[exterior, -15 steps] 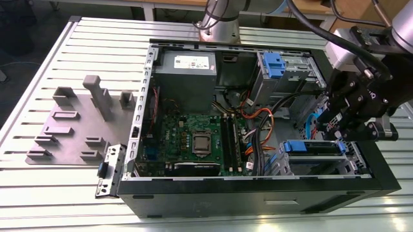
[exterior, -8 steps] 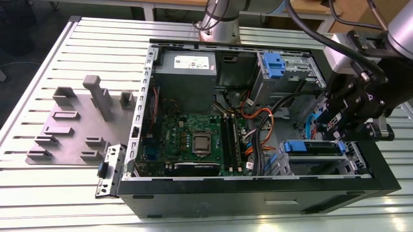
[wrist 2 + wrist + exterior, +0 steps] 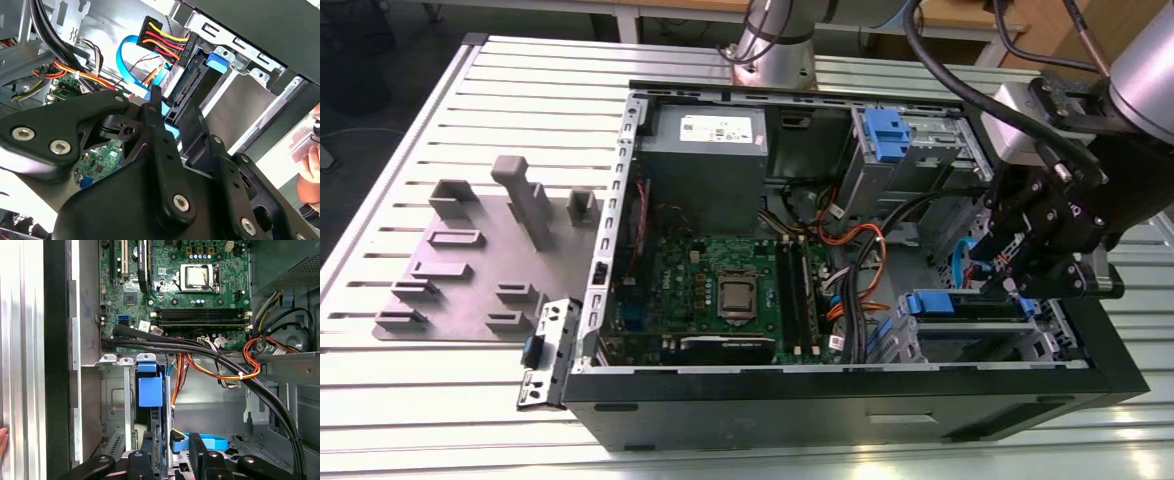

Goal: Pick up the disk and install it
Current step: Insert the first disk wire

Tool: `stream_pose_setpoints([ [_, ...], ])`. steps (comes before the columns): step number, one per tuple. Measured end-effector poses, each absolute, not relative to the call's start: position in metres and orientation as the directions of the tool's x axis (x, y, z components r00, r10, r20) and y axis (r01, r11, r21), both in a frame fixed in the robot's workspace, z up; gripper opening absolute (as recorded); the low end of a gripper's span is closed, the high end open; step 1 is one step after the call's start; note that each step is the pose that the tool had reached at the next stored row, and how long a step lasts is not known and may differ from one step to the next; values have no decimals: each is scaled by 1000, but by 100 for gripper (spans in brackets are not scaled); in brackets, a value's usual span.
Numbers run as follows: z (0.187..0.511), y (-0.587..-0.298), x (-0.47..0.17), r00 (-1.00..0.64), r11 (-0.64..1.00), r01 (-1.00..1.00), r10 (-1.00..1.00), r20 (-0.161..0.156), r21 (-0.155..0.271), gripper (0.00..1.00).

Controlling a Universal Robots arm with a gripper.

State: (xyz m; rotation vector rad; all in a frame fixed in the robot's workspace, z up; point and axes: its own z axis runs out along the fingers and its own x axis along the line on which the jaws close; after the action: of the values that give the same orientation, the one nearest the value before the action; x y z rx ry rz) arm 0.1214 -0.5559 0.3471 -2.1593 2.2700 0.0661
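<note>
Grey plate [image 3: 454,270]: lay on the counter [image 3: 400,400] at the exterior view's left, well apart from the work and holding nothing.
Case [image 3: 854,400]: lay on its side with the panel off, so the bays could be reached from above.
Board [image 3: 720,290]: sat bare in the middle, and cables crossed from it toward the bays.
Disk [image 3: 967,303]: stood on edge in the bay near the case's front corner, at the exterior view's right. Its blue carrier faced up, probably as the handhold.
Fingers [image 3: 155,130]: were spread apart, low inside the case over that bay. One lay right beside the disk's end and the other across a gap, so they were not clamped on it.
</note>
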Motion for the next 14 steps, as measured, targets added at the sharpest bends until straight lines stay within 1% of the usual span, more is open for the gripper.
stream_pose_setpoints([
  [4, 347, -556, 121, -50, 49, -998, -998, -35, 25, 42],
  [6, 347, -556, 121, -50, 49, -998, -998, -35, 25, 40],
  [8, 347, -556, 121, -50, 49, -998, -998, -35, 25, 27],
  [9, 347, -556, 121, -50, 49, -998, -998, -35, 25, 27],
  [11, 347, -556, 121, -50, 49, -998, -998, -35, 25, 16],
  [14, 347, -556, 121, -50, 49, -998, -998, -35, 25, 16],
])
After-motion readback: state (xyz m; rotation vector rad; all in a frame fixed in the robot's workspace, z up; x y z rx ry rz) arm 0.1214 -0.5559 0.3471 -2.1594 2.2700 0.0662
